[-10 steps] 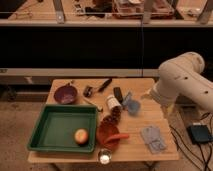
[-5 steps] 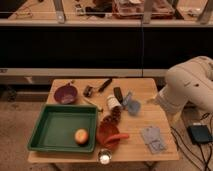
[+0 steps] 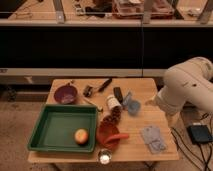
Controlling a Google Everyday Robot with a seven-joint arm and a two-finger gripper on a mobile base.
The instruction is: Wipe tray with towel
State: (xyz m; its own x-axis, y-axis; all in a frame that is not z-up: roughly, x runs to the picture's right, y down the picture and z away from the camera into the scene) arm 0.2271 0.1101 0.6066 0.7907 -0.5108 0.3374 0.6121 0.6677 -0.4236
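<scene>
Front edge of the table [image 3: 131, 150]: a small glass [image 3: 104, 158] stands here, with something bright inside it.
Towel [image 3: 152, 138]: grey-blue and wrinkled. It lies flat on the front right part of the table, well apart from the tray, and nothing touches it. It is in the same place as one second ago.
Tray [image 3: 56, 127]: green, on the front left part of the table. A round orange fruit [image 3: 81, 135] lies in its front right corner. Neither has moved.
Beside the tray: a red-orange bowl [image 3: 106, 134] is just at the tray's right rim.
Middle of the table: a white can [image 3: 111, 102], and a blue bunched object [image 3: 131, 104] to its right.
Back of the table: a purple bowl [image 3: 66, 93] behind the tray, and a black tool [image 3: 105, 84] farther back.
Gripper [image 3: 149, 103]: at the table's right side, behind the towel and near the blue bunched object. It is mostly hidden by the arm; the fingers stand apart and hold nothing.
Arm [image 3: 185, 90]: white and bulky. One second ago it was at about the same height; now it is more to the right.
</scene>
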